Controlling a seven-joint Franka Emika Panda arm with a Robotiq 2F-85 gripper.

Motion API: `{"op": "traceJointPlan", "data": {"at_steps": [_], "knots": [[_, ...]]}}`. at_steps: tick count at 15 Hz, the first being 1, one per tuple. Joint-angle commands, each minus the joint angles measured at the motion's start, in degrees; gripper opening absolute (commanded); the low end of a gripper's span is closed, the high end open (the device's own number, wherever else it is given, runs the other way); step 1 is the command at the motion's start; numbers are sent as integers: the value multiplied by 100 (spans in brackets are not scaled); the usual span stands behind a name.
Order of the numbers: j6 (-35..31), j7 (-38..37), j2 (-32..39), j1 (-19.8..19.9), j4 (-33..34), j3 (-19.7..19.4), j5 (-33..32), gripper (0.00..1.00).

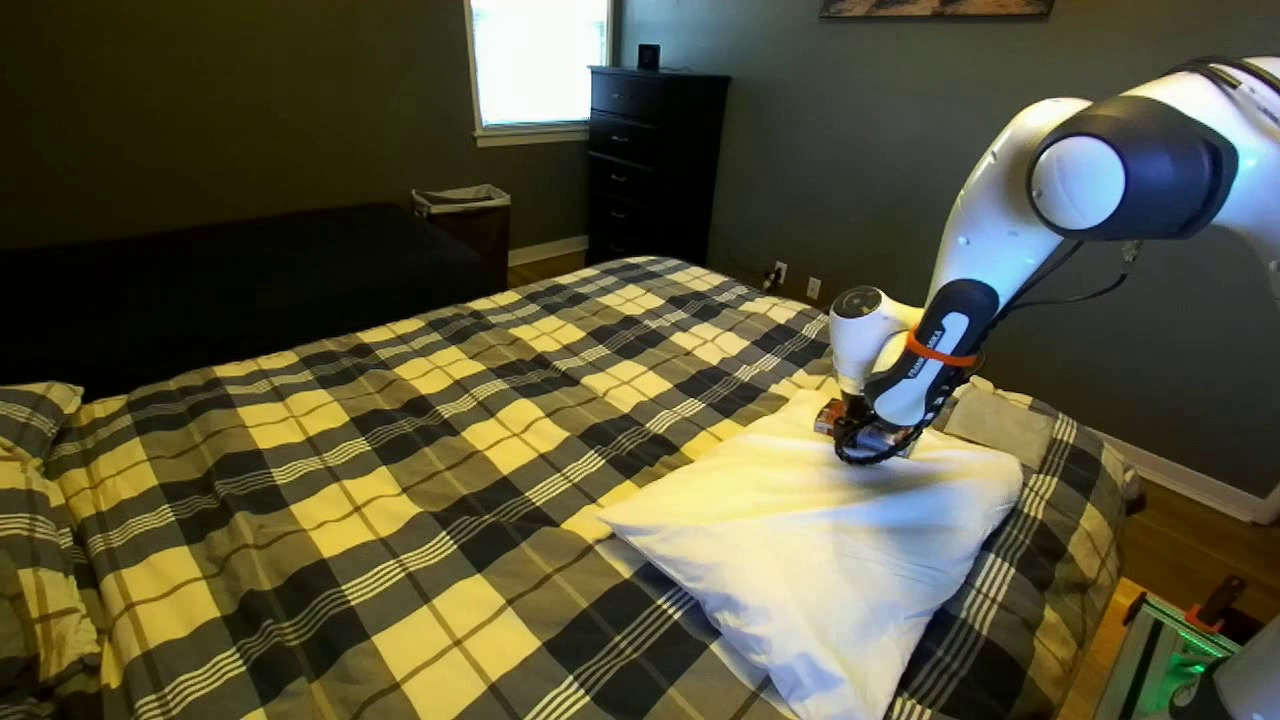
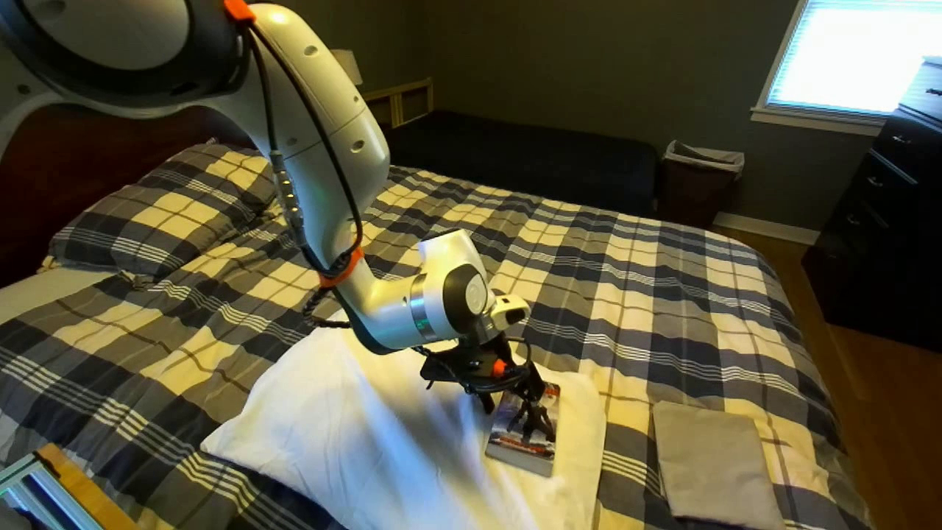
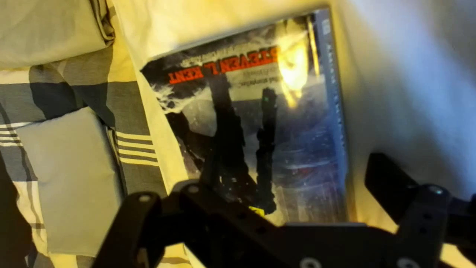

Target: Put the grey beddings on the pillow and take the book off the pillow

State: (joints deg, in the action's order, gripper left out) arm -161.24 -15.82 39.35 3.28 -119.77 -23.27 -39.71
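The white pillow [image 1: 830,560] lies on the plaid bedspread and shows in both exterior views [image 2: 353,434]. The book [image 2: 519,427] lies flat on the pillow, near one edge; its dark cover with red lettering fills the middle of the wrist view [image 3: 297,130]. My gripper [image 2: 514,407] is low over the book. In the wrist view the gripper [image 3: 293,167] is open, one finger over the cover and one beside the spine, over the pillow. The grey beddings [image 2: 714,464], a folded cloth [image 3: 74,182], lie on the bedspread beside the pillow, and also show in an exterior view [image 1: 1000,420].
Another greyish folded cloth [image 3: 48,29] is at the upper left of the wrist view. The plaid bedspread [image 1: 400,500] spreads around the pillow. Plaid pillows [image 2: 169,206] lie at the headboard. A dark dresser [image 1: 655,160] and a hamper [image 2: 695,184] stand beyond the bed.
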Motion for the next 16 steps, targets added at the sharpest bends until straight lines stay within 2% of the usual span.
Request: {"op": "traceJointPlan", "data": {"at_steps": [1,7,8,9,16], "knots": [[-66,-169,504,-265,336,-245,79,100],[-69,-357,947,-546,670,-591,34,100],[-64,-366,991,-577,699,-626,42,93],[-55,-375,1022,-609,724,-658,47,74],[-164,-531,999,-684,774,-849,90,23]]}}
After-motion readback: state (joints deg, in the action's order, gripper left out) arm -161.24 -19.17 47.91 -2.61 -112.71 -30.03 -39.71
